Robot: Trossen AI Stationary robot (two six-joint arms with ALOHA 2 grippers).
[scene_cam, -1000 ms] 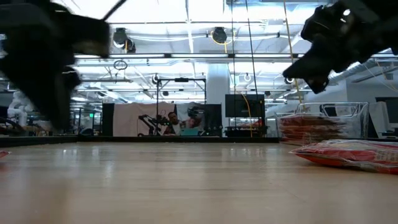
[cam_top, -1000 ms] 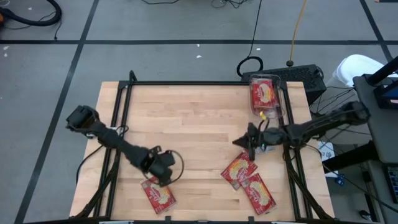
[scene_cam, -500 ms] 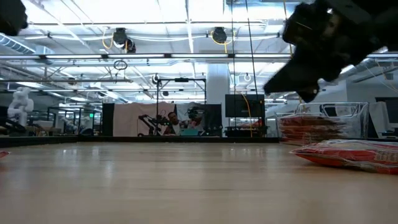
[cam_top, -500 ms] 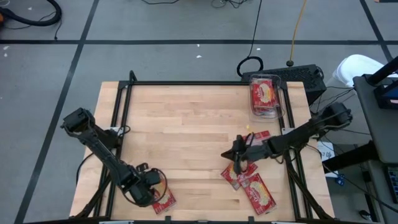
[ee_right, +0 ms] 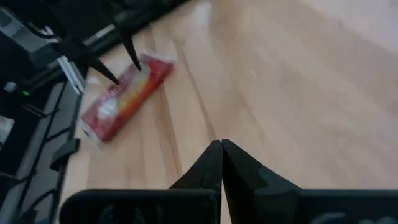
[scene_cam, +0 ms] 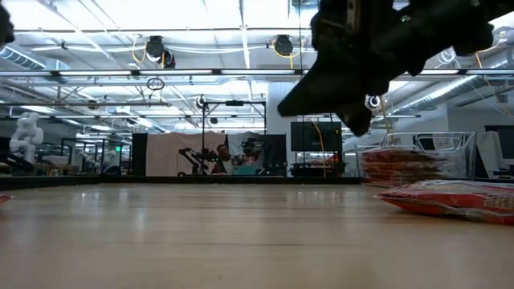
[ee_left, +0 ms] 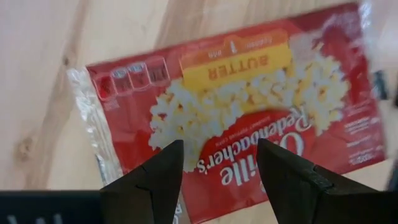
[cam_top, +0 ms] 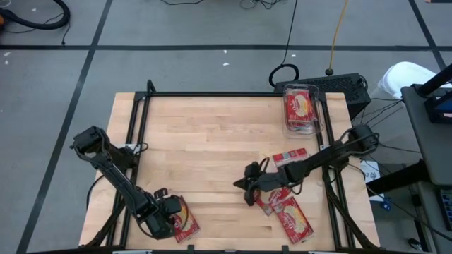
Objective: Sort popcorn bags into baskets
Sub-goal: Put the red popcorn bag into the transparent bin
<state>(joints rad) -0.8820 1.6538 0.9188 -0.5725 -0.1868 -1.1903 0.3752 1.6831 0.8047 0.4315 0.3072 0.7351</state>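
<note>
Left claw (cam_top: 169, 217) sits at the lower left of the high view, above a popcorn bag (cam_top: 185, 219) lying face up on the worktop (cam_top: 205, 141). In the left wrist view its fingers (ee_left: 158, 174) stand spread apart over that bag (ee_left: 236, 106), nothing between them.

Right claw (cam_top: 248, 190) is lower centre of the high view, just left of two overlapping bags (cam_top: 286, 210). In the right wrist view its fingers (ee_right: 214, 163) are pressed together, holding nothing.

Another bag (cam_top: 289, 156) lies flat right of centre. The clear basket (cam_top: 301, 107), upper right of the high view at the worktop's edge, contains red bags.
</note>
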